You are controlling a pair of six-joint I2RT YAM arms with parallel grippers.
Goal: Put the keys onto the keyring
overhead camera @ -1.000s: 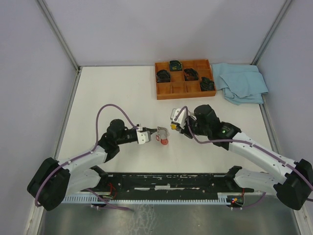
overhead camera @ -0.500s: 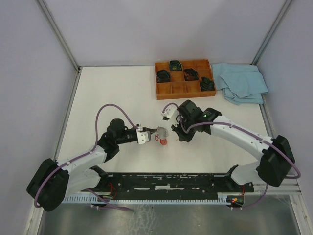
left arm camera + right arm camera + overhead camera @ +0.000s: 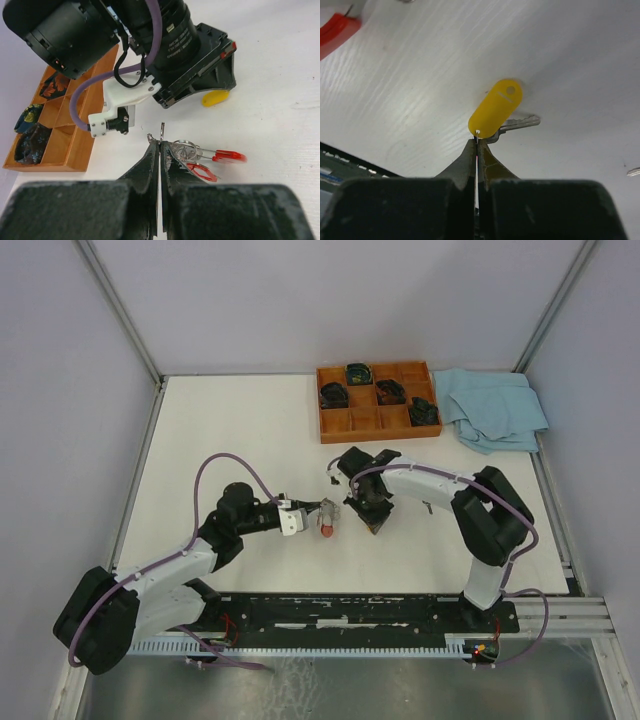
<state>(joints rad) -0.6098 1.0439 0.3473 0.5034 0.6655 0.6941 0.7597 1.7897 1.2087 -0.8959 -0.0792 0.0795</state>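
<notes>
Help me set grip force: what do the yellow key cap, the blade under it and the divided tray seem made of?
Yellow cap: likely plastic, smooth semi-gloss, uniform colour with a soft highlight. Key blade under it: metal, silvery, reflective, notched edge. Tray: probably wood or plywood, matte orange-brown thin dividers; grain not discernible.

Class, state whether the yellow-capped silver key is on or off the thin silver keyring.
Off. The yellow-capped silver key sits at the right gripper, apart from the thin silver keyring.

Overhead wide; close wrist views seemingly share key [image 3: 495,107].
</notes>
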